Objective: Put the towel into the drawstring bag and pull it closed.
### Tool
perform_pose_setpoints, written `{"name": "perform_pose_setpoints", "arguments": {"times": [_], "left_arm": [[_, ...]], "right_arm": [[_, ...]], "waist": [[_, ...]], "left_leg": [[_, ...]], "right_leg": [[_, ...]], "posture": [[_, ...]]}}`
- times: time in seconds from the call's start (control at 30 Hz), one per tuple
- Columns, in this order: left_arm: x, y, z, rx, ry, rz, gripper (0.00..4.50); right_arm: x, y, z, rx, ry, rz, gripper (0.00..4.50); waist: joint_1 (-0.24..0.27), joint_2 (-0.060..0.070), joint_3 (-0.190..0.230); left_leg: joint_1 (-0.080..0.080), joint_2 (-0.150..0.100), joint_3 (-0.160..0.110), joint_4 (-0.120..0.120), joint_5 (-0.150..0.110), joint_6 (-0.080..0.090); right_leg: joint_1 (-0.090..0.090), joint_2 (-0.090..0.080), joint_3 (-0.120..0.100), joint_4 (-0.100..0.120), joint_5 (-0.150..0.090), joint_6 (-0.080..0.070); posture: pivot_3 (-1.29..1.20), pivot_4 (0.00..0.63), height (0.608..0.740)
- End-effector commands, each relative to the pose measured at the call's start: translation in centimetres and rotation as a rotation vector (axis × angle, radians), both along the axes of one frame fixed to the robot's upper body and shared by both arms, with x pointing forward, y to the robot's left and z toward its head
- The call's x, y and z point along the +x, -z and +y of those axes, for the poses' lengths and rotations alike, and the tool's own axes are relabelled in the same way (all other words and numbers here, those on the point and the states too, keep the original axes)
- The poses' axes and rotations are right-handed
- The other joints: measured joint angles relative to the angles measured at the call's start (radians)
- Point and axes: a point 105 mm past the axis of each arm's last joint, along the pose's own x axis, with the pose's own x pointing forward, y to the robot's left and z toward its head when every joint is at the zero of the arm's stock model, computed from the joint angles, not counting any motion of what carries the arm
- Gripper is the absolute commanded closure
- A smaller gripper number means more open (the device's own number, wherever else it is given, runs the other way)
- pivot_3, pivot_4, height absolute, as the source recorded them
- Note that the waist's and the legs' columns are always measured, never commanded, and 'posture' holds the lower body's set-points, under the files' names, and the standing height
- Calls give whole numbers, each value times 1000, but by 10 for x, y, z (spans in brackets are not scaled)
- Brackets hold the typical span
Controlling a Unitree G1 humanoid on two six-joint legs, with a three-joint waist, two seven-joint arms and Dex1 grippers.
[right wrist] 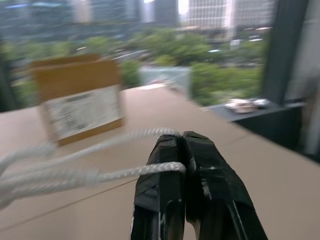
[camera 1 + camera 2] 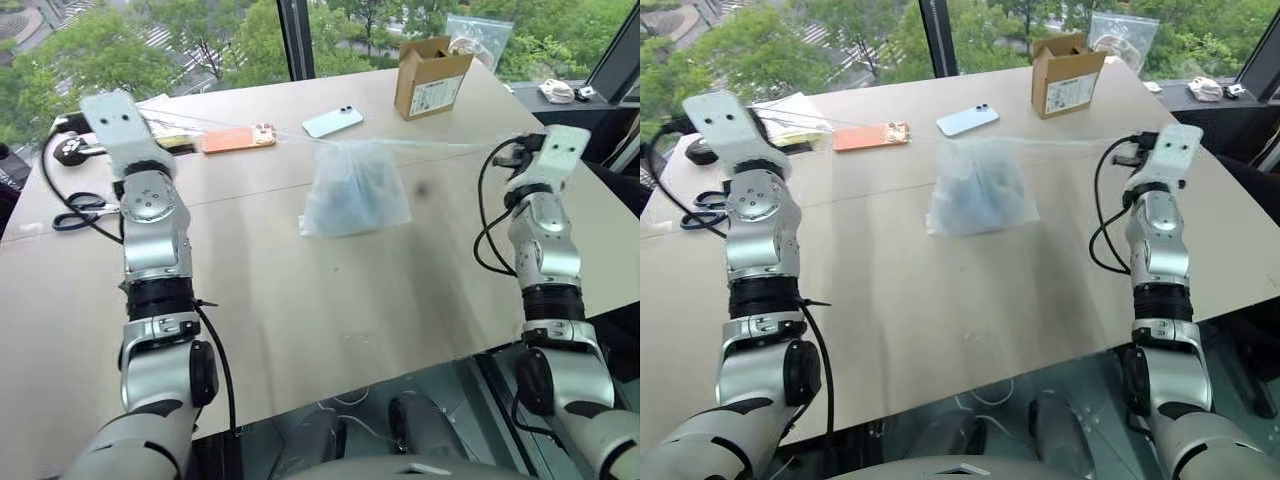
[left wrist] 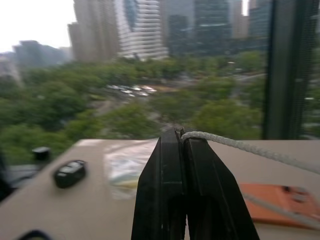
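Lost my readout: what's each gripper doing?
Left gripper: shut on the bag's drawstring.
Right gripper: shut on the other drawstring.

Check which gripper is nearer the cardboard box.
Right. The right gripper, shut on a drawstring cord, sits just right of the cardboard box; the left gripper is across the table near the orange phone.
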Motion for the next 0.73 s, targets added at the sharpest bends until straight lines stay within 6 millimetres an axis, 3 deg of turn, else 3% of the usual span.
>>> {"name": "perform_pose_setpoints", "arguments": {"times": [0.03, 0.1, 0.13, 0.2, 0.23, 0.37, 0.43, 0.47, 0.6, 0.73], "left_arm": [[-9, 21, -95, 62, 616, 129, 4463], [-27, 44, -113, 154, 793, 236, 4500], [-35, 55, -113, 207, 829, 292, 3945], [-48, 72, -107, 258, 895, 386, 3202], [-55, 82, -102, 270, 924, 445, 3006], [-93, 131, -72, 360, 1007, 753, 1390], [-114, 145, -59, 371, 1042, 845, 429], [-117, 146, -56, 374, 1045, 841, 12], [-110, 143, -44, 295, 936, 783, 12], [-115, 142, -54, 288, 970, 737, 12]], "right_arm": [[-34, 2, 68, -184, -508, 22, 4500], [-45, 16, 67, -254, -577, 83, 3866], [-51, 24, 64, -277, -611, 119, 3621], [-66, 38, 58, -322, -699, 196, 2677], [-72, 44, 52, -336, -718, 229, 2471], [-93, 67, 26, -419, -759, 350, 855], [-103, 75, 15, -440, -783, 384, 0], [-103, 74, 11, -438, -769, 372, 0], [-96, 62, 0, -363, -694, 263, 0], [-95, 63, -2, -365, -682, 222, 0]], "waist": [[-1, 1, -1], [-6, 1, 0], [-7, 1, 0], [-7, 1, 0], [-6, 1, 0], [-5, 2, 0], [-2, 3, 0], [3, 3, 0], [26, 3, 0], [35, 3, 0]], "left_leg": [[-2, 0, 0, 0, 0, 0], [-2, 0, 0, 2, 0, 0], [-3, 0, 0, 1, -1, 2], [-3, 0, 1, 1, -1, 3], [-3, 0, 0, 0, -1, 3], [-2, 0, 0, -4, -1, 3], [0, 0, 0, -4, -1, 3], [1, 0, 0, -5, -1, 3], [6, 0, 0, -5, -2, 3], [6, 0, 0, -4, -2, 3]], "right_leg": [[0, -1, 0, 0, 0, 0], [0, -1, 0, 2, 0, 0], [0, -1, 1, 2, 0, 0], [-1, -1, 1, 1, 0, 0], [-1, 0, 0, 0, 0, 0], [-6, 1, -1, -1, 0, 0], [-5, 1, 0, 0, 0, 0], [-4, 1, 0, -1, 0, 0], [3, 1, -1, -3, 0, 0], [4, 1, -2, -2, 1, 1]], "posture": [[0, 150, 740], [0, 150, 740], [0, 150, 740], [0, 150, 740], [0, 150, 740], [0, 150, 740], [0, 150, 740], [0, 150, 740], [0, 150, 740], [0, 150, 740]]}}
